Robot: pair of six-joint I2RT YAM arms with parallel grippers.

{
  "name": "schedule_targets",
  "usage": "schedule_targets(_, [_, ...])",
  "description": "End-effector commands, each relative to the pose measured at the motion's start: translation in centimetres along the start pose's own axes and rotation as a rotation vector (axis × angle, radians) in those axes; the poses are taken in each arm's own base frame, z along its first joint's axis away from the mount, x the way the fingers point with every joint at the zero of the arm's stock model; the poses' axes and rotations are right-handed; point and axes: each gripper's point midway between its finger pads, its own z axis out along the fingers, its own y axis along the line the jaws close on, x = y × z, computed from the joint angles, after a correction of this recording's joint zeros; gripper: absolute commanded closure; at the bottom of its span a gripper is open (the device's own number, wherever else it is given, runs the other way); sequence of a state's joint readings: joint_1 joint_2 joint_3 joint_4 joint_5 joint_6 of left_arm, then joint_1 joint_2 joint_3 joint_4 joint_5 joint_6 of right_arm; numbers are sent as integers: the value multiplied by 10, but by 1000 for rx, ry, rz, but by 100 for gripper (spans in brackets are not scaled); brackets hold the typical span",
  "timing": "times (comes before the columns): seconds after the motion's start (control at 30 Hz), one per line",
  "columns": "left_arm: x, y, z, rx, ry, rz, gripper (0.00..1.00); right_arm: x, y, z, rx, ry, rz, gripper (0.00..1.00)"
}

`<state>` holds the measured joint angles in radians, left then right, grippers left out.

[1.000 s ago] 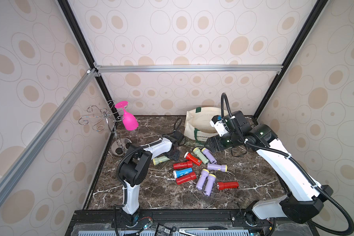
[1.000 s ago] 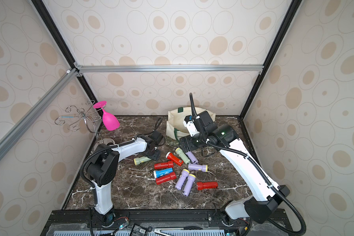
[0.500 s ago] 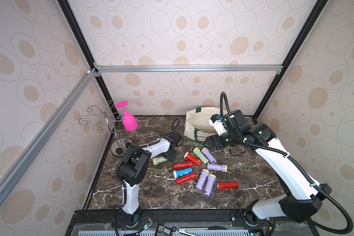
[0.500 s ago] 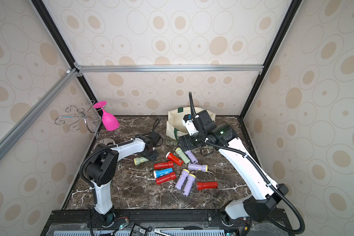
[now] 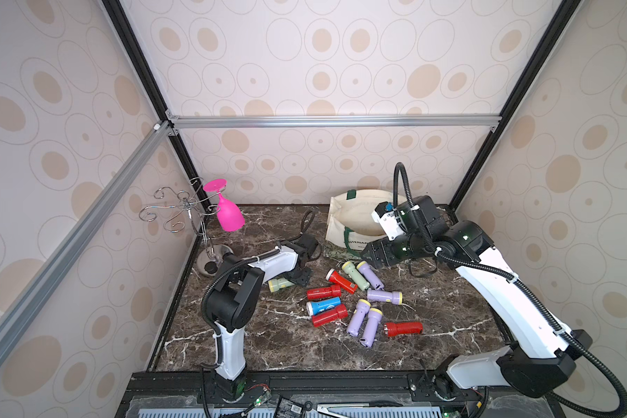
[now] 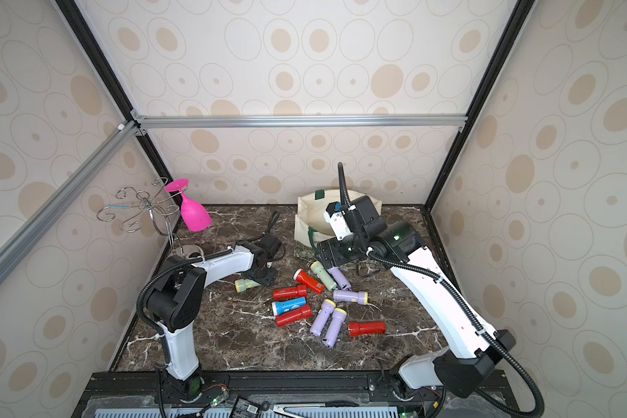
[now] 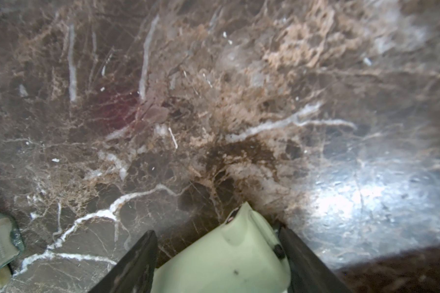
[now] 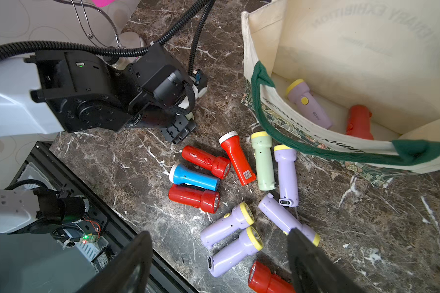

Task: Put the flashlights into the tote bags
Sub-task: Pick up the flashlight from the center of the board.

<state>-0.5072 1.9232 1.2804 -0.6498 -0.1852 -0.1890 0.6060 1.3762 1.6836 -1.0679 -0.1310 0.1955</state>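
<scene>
tote bag (image 8: 341, 50) holds lilac flashlight (image 8: 309, 104), red flashlight (image 8: 358, 121) | left gripper (image 7: 215, 228) clamps green flashlight (image 7: 226, 258) | right gripper (image 8: 219, 231) spread, empty

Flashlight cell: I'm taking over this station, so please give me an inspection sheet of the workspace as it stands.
Surface: dark veined marble tabletop, with some glare patches.
Job's things: tote bag stands open at the back; a lilac flashlight and a red flashlight lie inside; ten loose flashlights lie in front of it.
Clutter: pink goblet hangs upside down on a wire rack.
Grippers: left gripper is closed around a pale green flashlight lying on the table; right gripper is open and empty above the loose flashlights.
Cables: left-arm conduit and right-arm conduit, both black and corrugated.
Surroundings: patterned wall panels, aluminium rail.
</scene>
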Motion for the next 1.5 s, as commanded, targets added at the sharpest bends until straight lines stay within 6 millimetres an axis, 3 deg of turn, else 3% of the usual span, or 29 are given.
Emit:
schedule_targets(0.0, [31,1,7,15,108,65,21,1,1,-7,-4,-20,-12,15])
schedule_targets(0.1, [32,0,4,27,106,76,11,2,1,-9,-2,-20,-15,15])
schedule_targets(0.23, [37,1,5,17,129,99,8,3,1,-9,-2,-21,-13,15])
schedule_targets(0.6, [56,11,13,-30,186,115,19,3,0,-10,1,-22,-14,15])
schedule_targets(0.8, [56,11,15,-24,181,116,31,1,1,-8,-5,-23,-11,15])
schedule_targets(0.97, [53,8,19,-9,174,110,49,1,2,-9,-5,-24,-12,15])
schedule_targets(1.27, [36,-14,16,109,123,17,72,4,0,-5,-3,-15,-7,15])
schedule_targets(1.37, [27,-24,9,171,90,-51,78,8,2,-1,-17,-4,-5,15])
schedule_targets(1.47, [8,-35,-11,244,11,-139,84,13,5,3,-40,8,5,15])
